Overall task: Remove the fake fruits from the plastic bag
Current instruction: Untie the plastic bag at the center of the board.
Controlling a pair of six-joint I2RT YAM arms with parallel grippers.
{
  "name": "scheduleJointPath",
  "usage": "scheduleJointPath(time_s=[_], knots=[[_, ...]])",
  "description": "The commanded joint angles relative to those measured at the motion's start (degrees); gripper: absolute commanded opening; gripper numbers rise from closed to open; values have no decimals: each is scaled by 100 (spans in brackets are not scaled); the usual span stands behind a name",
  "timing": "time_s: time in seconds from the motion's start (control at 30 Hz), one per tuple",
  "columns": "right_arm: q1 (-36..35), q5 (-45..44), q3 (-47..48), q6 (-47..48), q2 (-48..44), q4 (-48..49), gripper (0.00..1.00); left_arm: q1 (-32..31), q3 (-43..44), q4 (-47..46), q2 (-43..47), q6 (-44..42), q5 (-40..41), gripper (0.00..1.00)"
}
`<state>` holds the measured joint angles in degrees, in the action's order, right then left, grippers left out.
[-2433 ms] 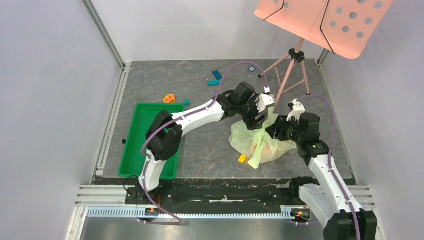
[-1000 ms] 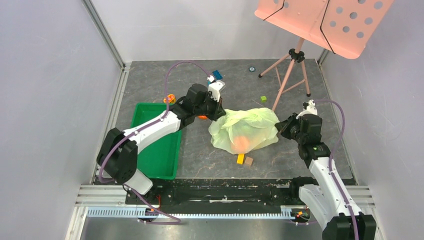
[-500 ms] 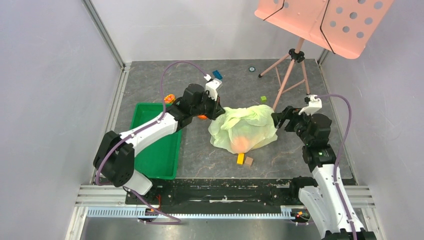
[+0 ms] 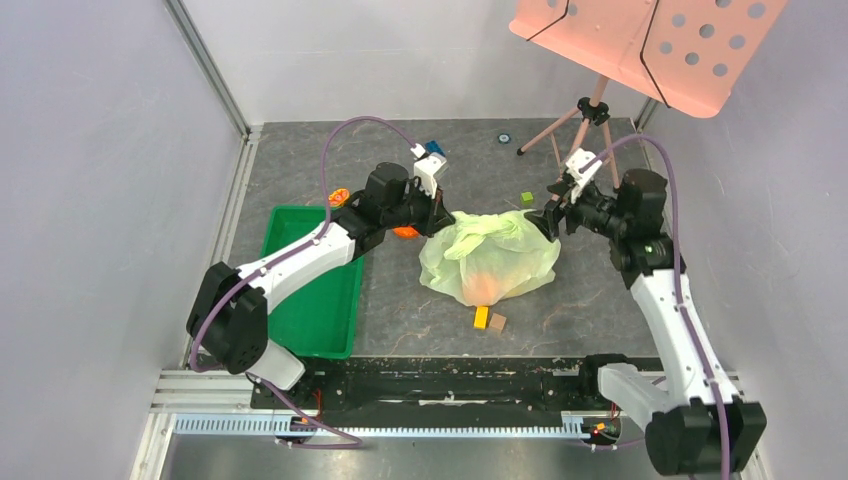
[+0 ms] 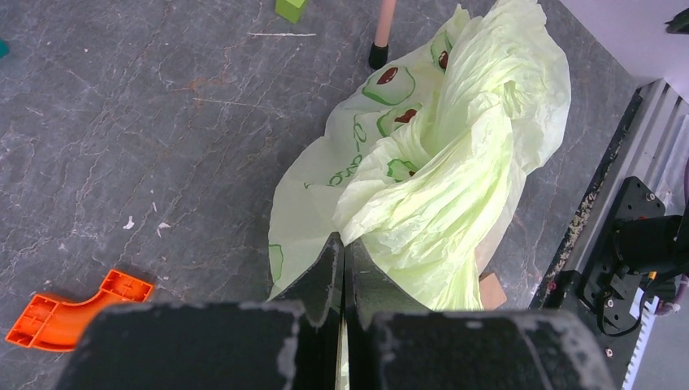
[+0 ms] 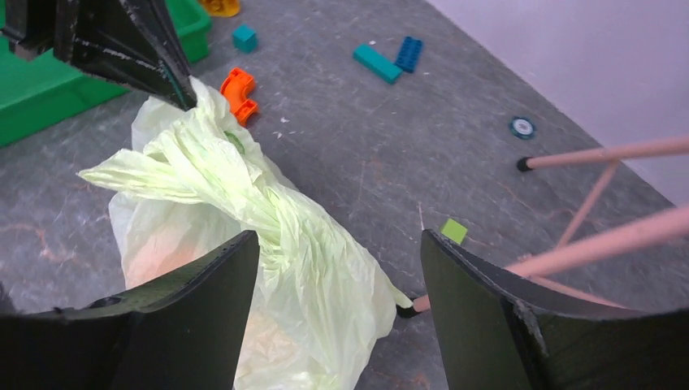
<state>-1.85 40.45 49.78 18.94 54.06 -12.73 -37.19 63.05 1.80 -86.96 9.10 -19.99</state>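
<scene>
The plastic bag (image 4: 490,258) lies crumpled on the grey floor between the arms, pale green with avocado prints (image 5: 388,75). One of the fake fruits, a round orange one (image 4: 483,287), glows through the film; the others are hidden. My left gripper (image 4: 437,218) is shut on the bag's left edge, and film is pinched between its fingers (image 5: 343,244). My right gripper (image 4: 545,222) is open over the bag's right side. Its jaws stand wide apart (image 6: 340,244), with the twisted bag (image 6: 268,219) below them and nothing held.
A green tray (image 4: 300,290) sits at the left. An orange curved piece (image 5: 73,309) lies beside the left gripper. Yellow (image 4: 481,317) and brown (image 4: 497,322) blocks lie in front of the bag. A pink stand's legs (image 4: 585,130), a green cube (image 4: 526,198) and blue blocks (image 4: 433,148) are behind.
My right gripper has opened wider and moved up and toward the back. The left gripper has shut on the bag and moved up and to the left.
</scene>
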Motion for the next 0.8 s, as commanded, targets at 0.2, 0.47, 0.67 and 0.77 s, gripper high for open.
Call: scheduleJointPath(time_s=[0.2, 0.47, 0.67, 0.77], knots=[[-298, 979, 908, 2056, 1207, -1649, 76, 28, 244, -39, 102, -163, -231, 2], [-430, 782, 1054, 2213, 1653, -1453, 79, 20, 236, -35, 101, -181, -330, 2], [-500, 195, 1198, 2285, 2003, -1494, 77, 19, 208, -31, 111, -207, -346, 2], [-522, 14, 1283, 2316, 2201, -1645, 56, 19, 199, -38, 100, -198, -348, 2]])
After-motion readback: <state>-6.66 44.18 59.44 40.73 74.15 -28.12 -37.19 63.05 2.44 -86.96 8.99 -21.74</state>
